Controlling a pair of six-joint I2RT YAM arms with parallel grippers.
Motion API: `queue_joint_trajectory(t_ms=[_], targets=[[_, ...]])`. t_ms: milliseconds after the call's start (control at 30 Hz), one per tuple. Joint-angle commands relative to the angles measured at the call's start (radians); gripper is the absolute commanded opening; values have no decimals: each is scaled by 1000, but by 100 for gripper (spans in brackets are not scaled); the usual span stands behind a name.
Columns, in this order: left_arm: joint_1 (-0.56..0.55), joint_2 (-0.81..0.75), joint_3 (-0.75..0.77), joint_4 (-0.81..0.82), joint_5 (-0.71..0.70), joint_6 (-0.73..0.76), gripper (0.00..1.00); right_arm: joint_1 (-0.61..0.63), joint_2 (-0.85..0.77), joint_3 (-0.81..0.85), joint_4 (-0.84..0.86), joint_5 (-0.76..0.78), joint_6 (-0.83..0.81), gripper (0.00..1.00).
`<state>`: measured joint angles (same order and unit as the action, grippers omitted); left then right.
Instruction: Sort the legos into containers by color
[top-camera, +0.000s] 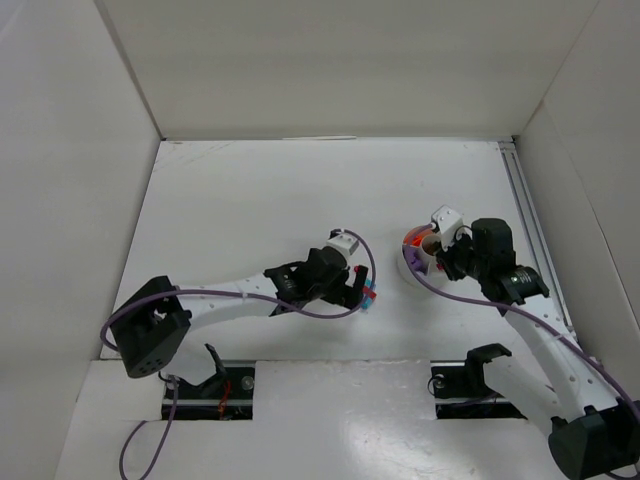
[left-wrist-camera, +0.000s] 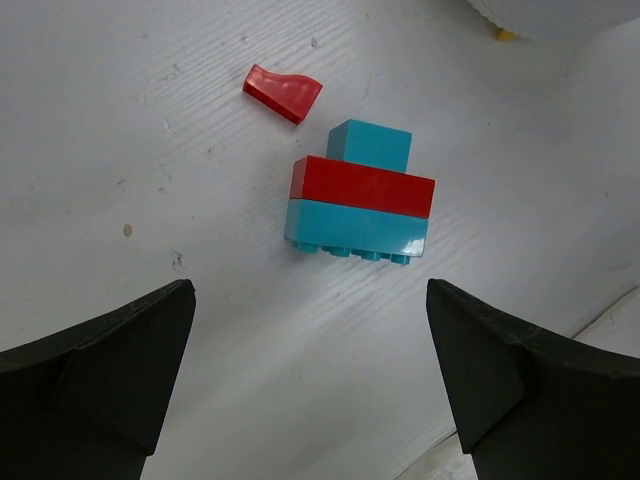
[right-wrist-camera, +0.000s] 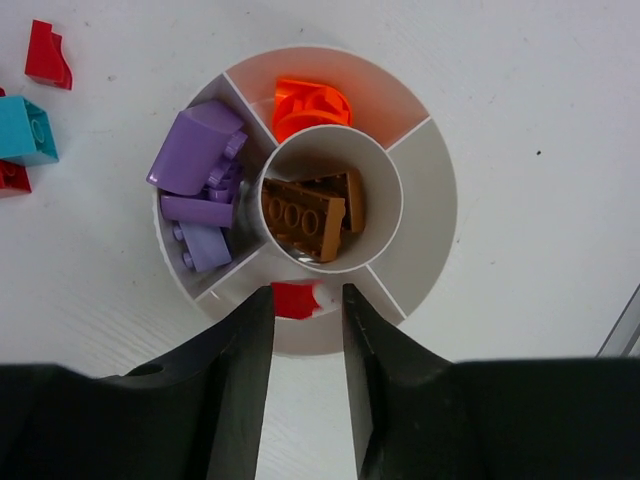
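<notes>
Your right gripper (right-wrist-camera: 308, 305) held its jaws narrowly apart, a tiny red plastic lego (right-wrist-camera: 293, 300) between them; whether clamped I cannot tell. It hung over the bottom-of-frame wedge of the round white divided bowl (right-wrist-camera: 430, 200), likely reserved for red. Your left gripper (left-wrist-camera: 310, 300) stood wide open above the teal-and-red brick stack (left-wrist-camera: 362, 200), likely the next pick.

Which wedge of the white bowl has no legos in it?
The empty wedge on the right in the right wrist view. The other wedges show purple pieces, an orange piece and a red piece; the centre cup holds brown ones.
</notes>
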<state>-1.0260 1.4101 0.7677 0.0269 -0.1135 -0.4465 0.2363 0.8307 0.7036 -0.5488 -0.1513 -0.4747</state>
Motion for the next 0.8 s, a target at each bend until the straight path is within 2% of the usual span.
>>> queue_joint_trajectory(t_ms=[0,267,367,400,467,533,567,667,767], targets=[[-5,21,71,38,-17,46,100,-5,-15,-1,50,-8,-12,39],[6,42,133,27,-74,-9,100,-5,-47,-1,32,-27,-12,61],[66,70,154,16,-74,-99,90,-5,-103,20,21,-27,-12,66],[81,84,178,-11,-74,-124,83,-5,-119,20,10,-5,-12,68],[106,121,211,-36,-74,-172,80,-5,-148,33,-2,25,-12,73],[106,182,269,-74,-74,-187,74,-5,-183,54,-26,83,-12,88],[106,203,292,-88,-60,-211,74,-5,-192,54,-45,107,-12,100],[106,306,396,-160,-26,-239,71,-5,-246,65,-65,211,41,100],[106,348,439,-197,-26,-262,67,-5,-277,65,-74,291,70,100]])
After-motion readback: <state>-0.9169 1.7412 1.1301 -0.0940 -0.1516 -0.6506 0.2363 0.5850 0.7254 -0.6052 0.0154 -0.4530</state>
